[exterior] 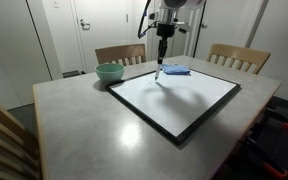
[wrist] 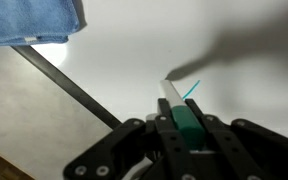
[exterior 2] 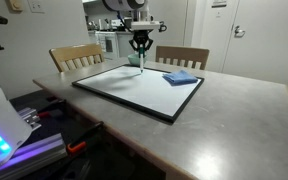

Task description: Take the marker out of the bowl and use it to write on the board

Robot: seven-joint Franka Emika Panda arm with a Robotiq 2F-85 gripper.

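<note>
Tight grip of claw [wrist: 184, 124] on marker [wrist: 176, 100], pale tip down at board [wrist: 134, 60]. Just beside tip, short teal stroke [wrist: 190, 91]. Farther out, blue cloth [wrist: 34, 20] on board's edge, by black frame [wrist: 74, 88]. Beyond, on grey table [exterior: 84, 130], bowl [exterior: 109, 72] near board's corner, well apart from marker

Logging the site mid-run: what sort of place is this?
Probably a home dining area: a grey table with wooden chairs around it, and white interior doors behind.
</note>
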